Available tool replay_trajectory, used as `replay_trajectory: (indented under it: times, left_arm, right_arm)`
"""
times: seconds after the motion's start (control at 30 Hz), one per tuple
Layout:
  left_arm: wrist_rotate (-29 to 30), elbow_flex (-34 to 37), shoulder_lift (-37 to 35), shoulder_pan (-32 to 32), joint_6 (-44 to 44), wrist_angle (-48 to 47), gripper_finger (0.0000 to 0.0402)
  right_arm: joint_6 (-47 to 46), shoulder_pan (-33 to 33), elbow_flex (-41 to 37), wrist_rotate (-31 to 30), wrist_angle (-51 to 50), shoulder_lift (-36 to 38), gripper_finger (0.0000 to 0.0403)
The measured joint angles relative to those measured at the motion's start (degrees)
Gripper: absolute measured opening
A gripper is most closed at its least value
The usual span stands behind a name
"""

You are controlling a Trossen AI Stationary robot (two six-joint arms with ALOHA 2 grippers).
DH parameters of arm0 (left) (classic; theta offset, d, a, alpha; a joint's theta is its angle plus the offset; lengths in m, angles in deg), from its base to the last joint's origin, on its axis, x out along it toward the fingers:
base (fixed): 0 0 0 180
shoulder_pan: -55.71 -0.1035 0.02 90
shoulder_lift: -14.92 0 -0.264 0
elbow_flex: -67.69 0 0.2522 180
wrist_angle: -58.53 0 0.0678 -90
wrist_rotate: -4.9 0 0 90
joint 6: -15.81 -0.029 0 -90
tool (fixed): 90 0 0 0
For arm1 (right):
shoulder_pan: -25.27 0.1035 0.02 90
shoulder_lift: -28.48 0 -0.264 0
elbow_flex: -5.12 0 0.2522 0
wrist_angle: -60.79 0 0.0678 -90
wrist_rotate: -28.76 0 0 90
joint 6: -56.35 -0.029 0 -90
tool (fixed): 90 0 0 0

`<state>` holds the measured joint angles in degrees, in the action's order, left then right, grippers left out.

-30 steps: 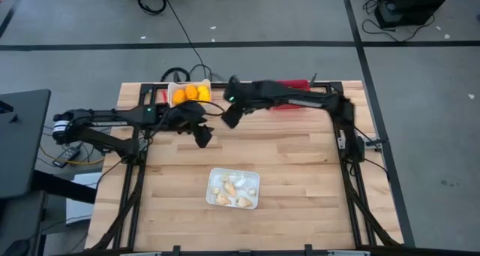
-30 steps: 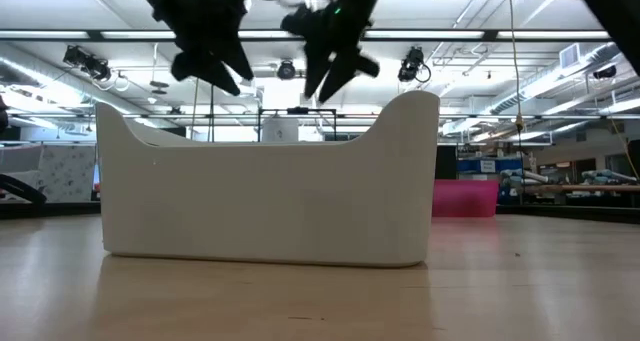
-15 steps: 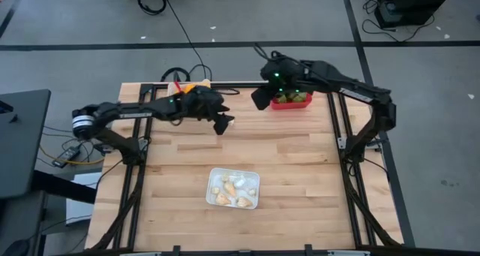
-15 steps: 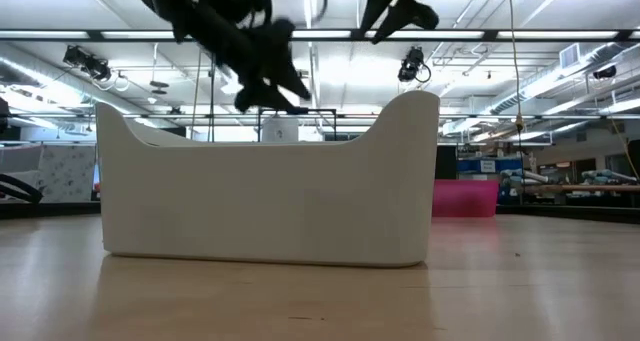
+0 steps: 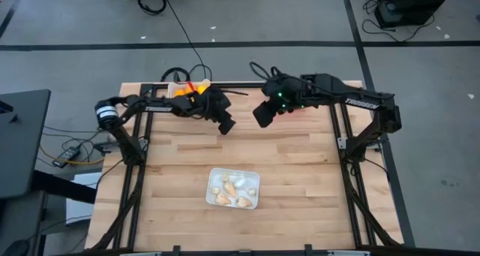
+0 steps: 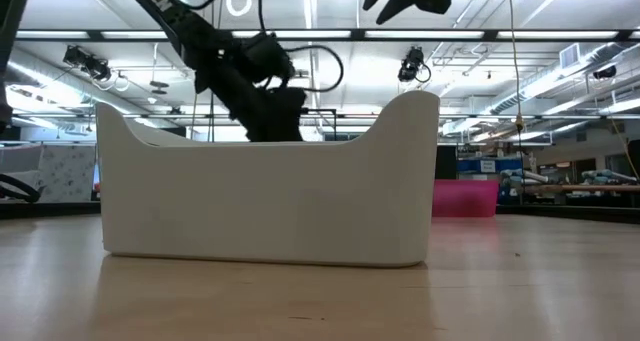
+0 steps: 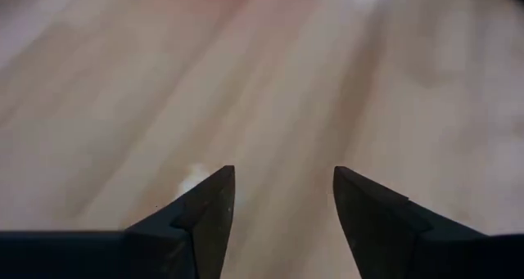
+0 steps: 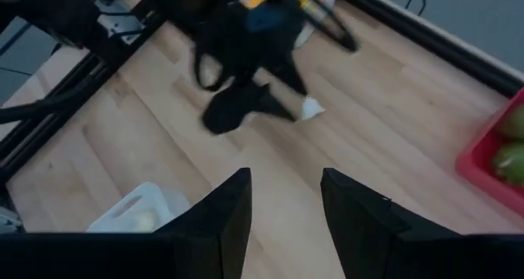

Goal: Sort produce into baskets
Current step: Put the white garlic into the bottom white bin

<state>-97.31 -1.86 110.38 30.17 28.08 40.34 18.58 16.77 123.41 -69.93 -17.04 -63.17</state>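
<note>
My left gripper (image 5: 226,126) is open and empty, low over the bare table, right of the white bin of orange fruits (image 5: 184,92). A small whitish piece (image 7: 192,181) lies on the table just beside its fingers; it also shows in the right wrist view (image 8: 311,109). My right gripper (image 5: 262,115) is open and empty, high above the table, left of the red bin (image 8: 495,152) that holds green fruits (image 8: 512,158). The shallow white tray (image 5: 233,188) at the near middle holds several beige garlic-like bulbs (image 5: 229,187).
The two grippers are close together at the far middle of the table. My right arm covers most of the red bin in the high view. In the low view the tray's wall (image 6: 270,206) fills the front, and the red bin (image 6: 465,196) stands behind it.
My left gripper has gone toward the table's right edge and down, from high above to low over the table. My right gripper has gone up and toward the right edge, then a little back toward the near edge.
</note>
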Motion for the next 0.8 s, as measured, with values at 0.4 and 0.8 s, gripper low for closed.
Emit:
replay_trajectory:
  times: [0.4,0.8]
  left_arm:
    - [9.33,-4.43,8.96,0.45,7.01,-5.04,0.0207]
    - [14.32,-15.67,16.19,0.92,2.58,-18.86,0.0203]
  right_arm:
    - [-4.22,4.27,0.0,-0.84,-0.08,-0.02,0.016]
    - [-4.73,5.05,0.0,-0.26,-2.13,-0.04,0.016]
